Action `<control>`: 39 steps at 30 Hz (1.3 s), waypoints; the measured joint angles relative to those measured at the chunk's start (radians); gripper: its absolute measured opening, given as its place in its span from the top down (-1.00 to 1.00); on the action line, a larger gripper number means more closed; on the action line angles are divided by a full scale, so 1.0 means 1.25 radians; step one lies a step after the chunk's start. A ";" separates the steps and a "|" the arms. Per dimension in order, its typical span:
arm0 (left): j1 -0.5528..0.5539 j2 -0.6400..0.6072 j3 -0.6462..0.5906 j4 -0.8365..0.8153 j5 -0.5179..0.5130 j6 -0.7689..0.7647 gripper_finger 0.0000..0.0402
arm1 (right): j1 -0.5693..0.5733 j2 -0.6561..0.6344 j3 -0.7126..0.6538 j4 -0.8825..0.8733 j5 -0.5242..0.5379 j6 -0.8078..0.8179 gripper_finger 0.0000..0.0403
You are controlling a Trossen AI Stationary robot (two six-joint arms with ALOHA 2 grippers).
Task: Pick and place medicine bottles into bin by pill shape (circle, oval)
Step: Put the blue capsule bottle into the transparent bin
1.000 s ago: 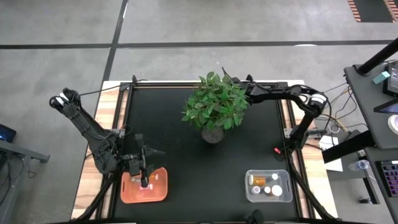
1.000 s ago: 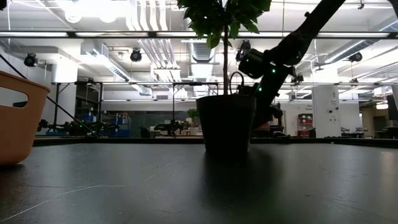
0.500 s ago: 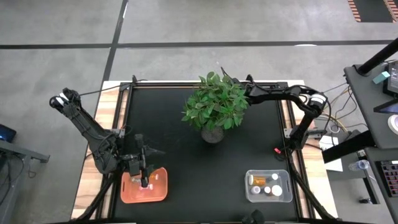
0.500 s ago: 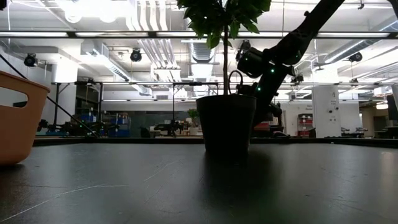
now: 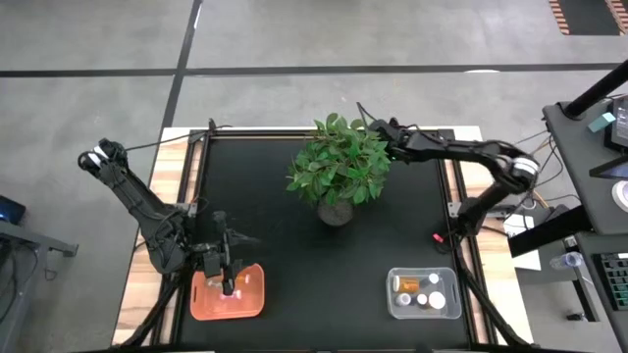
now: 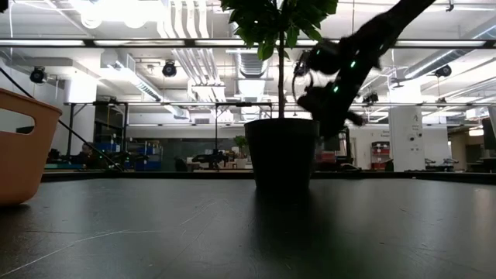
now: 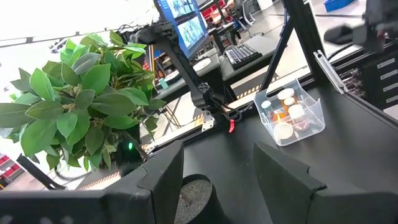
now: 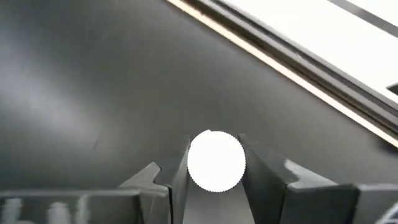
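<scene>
Black tabletop point(image 5: 294, 245) carries everything; the potted plant point(image 5: 339, 169) stands near its far middle and serves as landmark.

Right gripper point(image 8: 214, 177): reached in just behind and to the right of the plant, at the table's far edge, raised off the surface in the low view. Its wrist view shows a bottle's round white cap point(image 8: 216, 160) sitting between the two fingers point(image 8: 171, 177), both pressed against its sides. Grasping a medicine bottle, cap facing the camera; bottle body hidden beneath the cap.

Left gripper point(image 5: 228, 275): near-left of the plant, well apart from it, hovering over the orange bin point(image 5: 250, 299). In the left wrist view the fingers point(image 7: 163, 171) stand parted with the plant's pot and table showing between them; nothing held.

Orange bin: at the table's near-left corner; whether it has any contents I cannot tell.

Clear bin point(image 5: 449, 306): near-right of the plant, well apart, by the table's near edge. Several medicine bottles point(image 5: 422, 292) lie inside, white caps plus at least one orange body. The left wrist view also shows this bin point(image 7: 316, 121) with about four bottles upright inside.
</scene>
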 joint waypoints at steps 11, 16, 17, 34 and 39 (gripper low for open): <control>0.000 0.000 0.000 0.001 0.000 -0.001 0.12 | 0.205 -0.334 -0.016 -0.332 0.000 0.129 0.44; 0.000 0.000 0.000 0.001 0.000 -0.001 0.12 | 0.387 -0.459 -0.052 -0.348 -0.001 0.247 0.43; 0.000 0.000 0.000 0.001 0.000 -0.002 0.12 | 0.430 -0.476 -0.055 -0.348 -0.010 0.254 0.43; 0.000 0.000 0.002 0.000 0.000 0.003 0.12 | 1.159 -0.410 -0.056 -0.400 0.176 0.577 0.45; 0.000 -0.001 0.002 0.000 0.000 0.021 0.12 | 1.242 -0.356 -0.056 -0.497 0.209 0.707 0.45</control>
